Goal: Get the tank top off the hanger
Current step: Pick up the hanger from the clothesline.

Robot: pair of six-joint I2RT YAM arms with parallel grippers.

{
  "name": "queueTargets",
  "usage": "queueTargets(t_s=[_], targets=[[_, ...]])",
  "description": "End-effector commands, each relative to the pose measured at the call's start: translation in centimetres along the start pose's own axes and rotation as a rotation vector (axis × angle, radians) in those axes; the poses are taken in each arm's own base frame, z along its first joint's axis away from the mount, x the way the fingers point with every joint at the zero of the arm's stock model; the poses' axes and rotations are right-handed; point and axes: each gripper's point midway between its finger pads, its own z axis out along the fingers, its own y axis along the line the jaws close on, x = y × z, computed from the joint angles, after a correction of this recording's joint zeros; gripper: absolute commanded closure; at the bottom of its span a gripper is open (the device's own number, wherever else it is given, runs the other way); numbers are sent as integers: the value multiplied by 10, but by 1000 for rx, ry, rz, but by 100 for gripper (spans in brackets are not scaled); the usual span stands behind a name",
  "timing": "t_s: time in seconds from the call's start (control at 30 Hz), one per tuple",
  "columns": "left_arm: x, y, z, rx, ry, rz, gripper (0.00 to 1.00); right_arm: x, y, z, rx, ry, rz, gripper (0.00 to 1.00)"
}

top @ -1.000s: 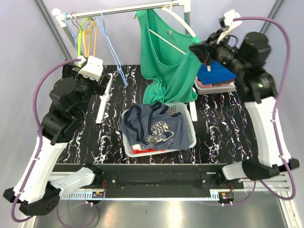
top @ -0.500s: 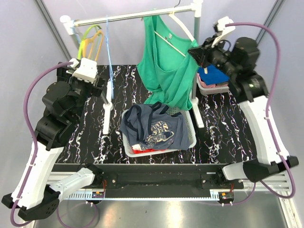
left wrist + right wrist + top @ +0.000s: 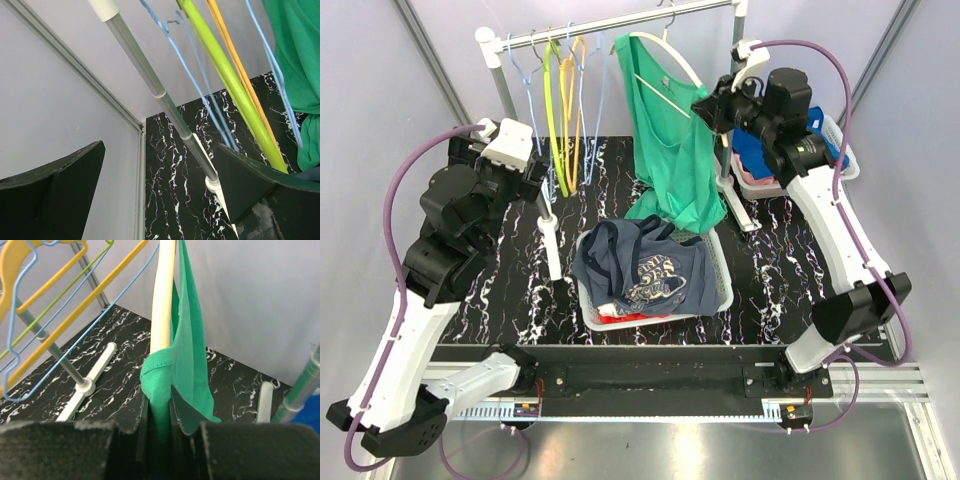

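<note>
Though draped over the cream hanger (image 3: 672, 55), not off it yet: green tank top (image 3: 670, 140), at the right end of the rail (image 3: 610, 27), reaching down to the back of the white basket (image 3: 725, 292) full of clothes. Pinched at one shoulder strap by the right gripper (image 3: 157, 415), clenched on the green fabric and the hanger's arm inside it, as shows plainly from the right wrist. Looks like the stripping step: strap caught, not drawn clear of the arm's tip. Calls next, most likely, for pulling that strap outward and down past the tip while leaving the hook on the rail, then freeing the other shoulder. Risks dragging the whole hanger, or the light rack, along. Beyond, left gripper (image 3: 157, 195): spread wide, grasping nothing, near the rack's left post (image 3: 160, 95) and the coloured spare hangers (image 3: 560, 90); could perhaps steady the rack.
</note>
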Motion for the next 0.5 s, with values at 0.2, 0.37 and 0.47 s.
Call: queueTargets(t_s=[0.2,0.37,0.47], targets=[[-20,7,4,-20,-50,-33,1,-35,47,40,-150,-57,-21,100],[-23,9,3,-22,-55,-42,1,-30,85,52,-209,-34,-43,100],[-23,10,2,-23,-58,-46,1,-27,96,54,-211,-22,-43,100]])
